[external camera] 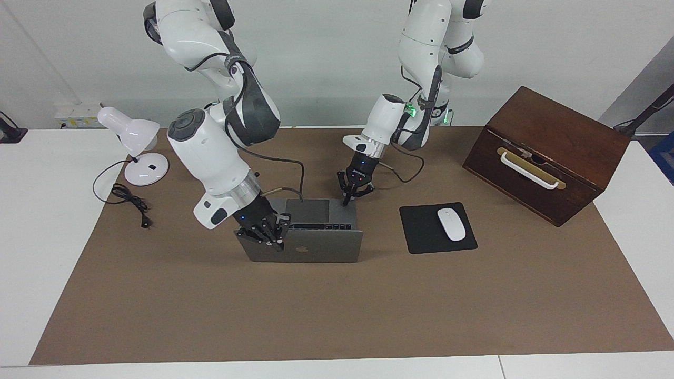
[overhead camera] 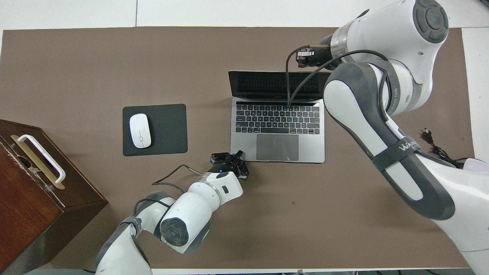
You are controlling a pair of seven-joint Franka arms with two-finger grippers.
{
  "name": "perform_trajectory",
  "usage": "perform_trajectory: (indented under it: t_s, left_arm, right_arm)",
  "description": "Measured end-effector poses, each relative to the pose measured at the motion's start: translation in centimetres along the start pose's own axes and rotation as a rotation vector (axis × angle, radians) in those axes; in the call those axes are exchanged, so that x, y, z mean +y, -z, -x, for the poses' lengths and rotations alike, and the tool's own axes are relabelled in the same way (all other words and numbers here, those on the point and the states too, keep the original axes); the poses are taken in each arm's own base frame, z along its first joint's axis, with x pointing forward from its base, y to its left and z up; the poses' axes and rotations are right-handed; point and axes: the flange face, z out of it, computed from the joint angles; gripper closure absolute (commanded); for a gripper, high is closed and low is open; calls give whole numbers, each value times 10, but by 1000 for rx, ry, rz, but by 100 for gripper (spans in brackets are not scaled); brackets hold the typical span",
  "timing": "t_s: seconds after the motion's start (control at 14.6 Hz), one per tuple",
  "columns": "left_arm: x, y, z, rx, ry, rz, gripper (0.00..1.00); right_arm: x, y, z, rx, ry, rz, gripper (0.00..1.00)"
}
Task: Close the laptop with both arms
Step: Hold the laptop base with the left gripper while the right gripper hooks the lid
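The silver-grey laptop [external camera: 321, 248] stands open in the middle of the brown mat, its lid raised and the apple logo facing away from the robots. Its black keyboard [overhead camera: 277, 118] and trackpad show in the overhead view. My right gripper [external camera: 265, 233] is at the lid's top corner toward the right arm's end; it also shows in the overhead view [overhead camera: 307, 57]. My left gripper [external camera: 354, 193] is open and empty. It hangs low at the base's corner nearest the robots, toward the left arm's end, and shows there in the overhead view [overhead camera: 229, 157].
A black mouse pad [external camera: 421, 231] with a white mouse [external camera: 451, 223] lies beside the laptop toward the left arm's end. A brown wooden box [external camera: 547, 152] with a white handle stands past it. A white desk lamp [external camera: 138, 150] and its black cable [external camera: 129, 202] are at the right arm's end.
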Motion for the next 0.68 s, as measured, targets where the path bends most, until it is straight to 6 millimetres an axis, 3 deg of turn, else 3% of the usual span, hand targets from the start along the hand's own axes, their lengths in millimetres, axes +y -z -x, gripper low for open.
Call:
perform_trajectory:
  t_s: [0.68]
  left_arm:
    - [-1, 0, 0, 0, -1, -2, 100]
  right_arm:
    - [-5, -7, 13, -119, -32, -15, 100]
